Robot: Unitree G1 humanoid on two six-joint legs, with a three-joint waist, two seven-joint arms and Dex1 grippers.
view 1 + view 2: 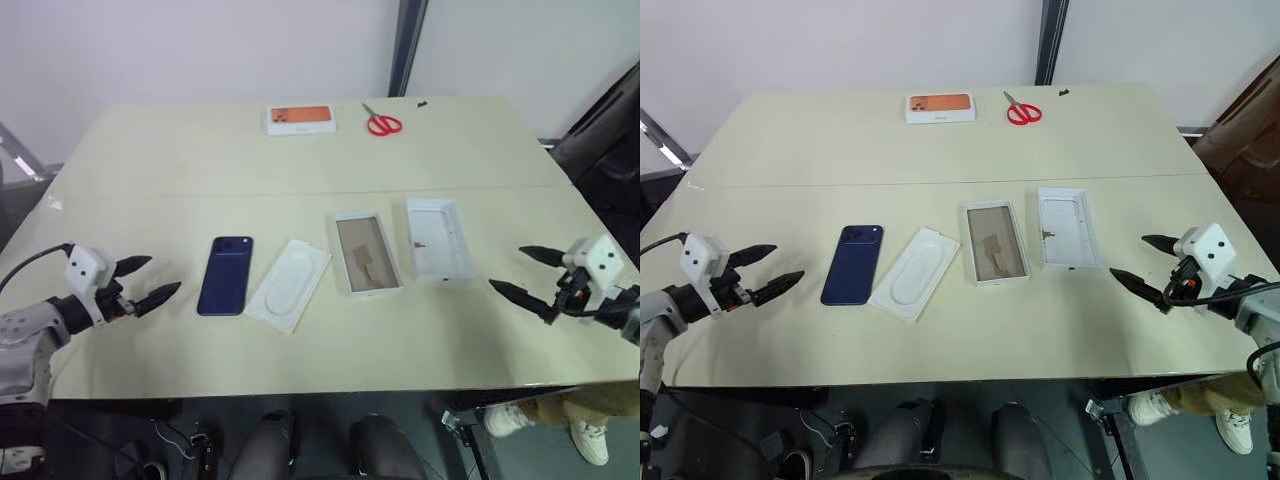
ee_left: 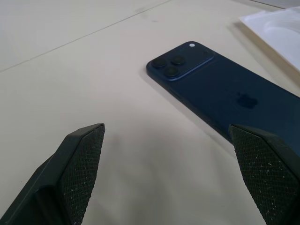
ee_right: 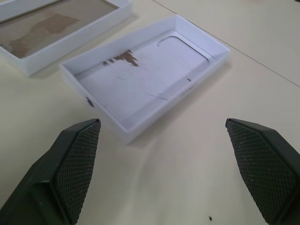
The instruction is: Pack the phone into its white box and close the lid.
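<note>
Nothing is packed yet: the phone (image 1: 225, 275) lies flat on the table (image 1: 180, 160), back side up, at the left end of a row, and I take it as the landmark. Just to its right is the thin white insert (image 1: 288, 283), then the white box (image 1: 367, 253) with its brown floor open, and farthest from the phone is the lid (image 1: 438, 238), lying inside up. The left gripper (image 1: 141, 282) hovers near the phone's left edge with its jaws wide and empty; the right gripper (image 1: 533, 271) hovers beyond the lid, also wide and empty. I think the main risk is the grasp itself: the phone is slim and flat on the table, so the black fingers may slide over it or push it into the insert, which is nearly touching it. The insert could also be taken by mistake for the lid, because both are white and of similar size. The box is only a little bigger than the phone, so a tilted drop may leave it resting on the rim. Far behind the phone lie an orange-topped box (image 1: 300, 119) and red scissors (image 1: 382, 122), not needed here. In the left wrist view the phone's lower part is cut off behind one fingertip (image 2: 267, 168). Whether the phone's screen side has any protection I cannot tell.
</note>
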